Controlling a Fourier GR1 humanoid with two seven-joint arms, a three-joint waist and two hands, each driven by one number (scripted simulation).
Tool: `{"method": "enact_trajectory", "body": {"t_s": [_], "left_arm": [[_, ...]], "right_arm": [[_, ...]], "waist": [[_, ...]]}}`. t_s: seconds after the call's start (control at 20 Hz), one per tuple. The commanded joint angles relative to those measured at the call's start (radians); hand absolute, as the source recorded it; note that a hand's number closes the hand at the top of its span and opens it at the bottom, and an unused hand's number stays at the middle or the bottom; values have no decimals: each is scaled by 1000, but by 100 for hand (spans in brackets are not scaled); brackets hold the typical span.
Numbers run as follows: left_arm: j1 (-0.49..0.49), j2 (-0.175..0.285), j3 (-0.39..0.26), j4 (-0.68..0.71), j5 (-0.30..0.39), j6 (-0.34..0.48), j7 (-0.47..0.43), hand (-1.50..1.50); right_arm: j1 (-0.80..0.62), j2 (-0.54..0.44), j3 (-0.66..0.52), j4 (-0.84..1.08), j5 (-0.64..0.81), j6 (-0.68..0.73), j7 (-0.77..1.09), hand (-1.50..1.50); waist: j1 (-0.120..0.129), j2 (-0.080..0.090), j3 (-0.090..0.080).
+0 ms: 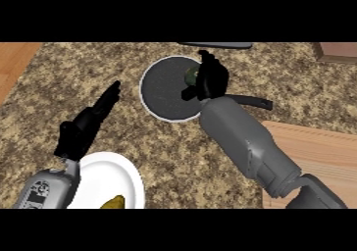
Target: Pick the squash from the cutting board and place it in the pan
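**Layout.** The speckled stone worktop [283, 83] fills the view. The wooden cutting board [326, 147] lies at 4 o'clock with nothing visible on its exposed part. The right forearm [243, 137] runs from 5 o'clock up toward 12. The dark round pan [158, 93] sits just above centre at 12 o'clock, with its handle [255, 102] pointing to 3 o'clock from under the forearm. A white plate [102, 171] lies at 7 o'clock.

**Hands.** The left hand [87, 125], at 9 o'clock, is released, its fingers straight, touching nothing and apart from the plate. The right hand [210, 78] is over the pan's 2 o'clock side, fingers curled round the squash [191, 73].

**Task item.** The squash, seen as a small green patch at the hand's 10 o'clock edge, is off the board and within the pan's outline. Whether it touches the pan floor cannot be told.

**Risks, as judged.**
- The squash is held off-centre, near the rim. If let go above the floor, it could roll or bounce over the edge.
- The forearm crosses the handle. A low withdrawal could catch it and drag the pan.

**Count.** Worktop, one. Cutting board, one. Pan, one. Plate, one. Hands, two. Squash, one. Yellow-green food item [114, 202] on the plate, cut off by the view's bottom edge, one. Brown block [341, 51] at 2 o'clock, one. Dark grey object [217, 45] at 12 o'clock, one, cut off by the view's edge.
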Motion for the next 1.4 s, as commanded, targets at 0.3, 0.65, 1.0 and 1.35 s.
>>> {"method": "enact_trajectory", "body": {"t_s": [0.3, 0.65, 1.0, 1.35], "left_arm": [[-27, 10, 26, 4, 9, -6, 16, 0], [48, 34, 37, -34, 23, -30, 8, 0], [71, 10, 45, -25, 12, -12, -9, 0], [51, -15, 61, 0, -14, -5, 14, 0]], "right_arm": [[53, 0, -233, -106, -215, -201, -384, -150], [180, 0, -408, -216, -460, -31, -711, -150], [319, 0, -451, -176, -586, 109, -1131, -150], [440, 0, -279, -208, -748, 107, -1269, -150]], "waist": [[-13, 7, 4], [-33, -11, 2], [-60, -24, 0], [-81, -33, -1]]}}
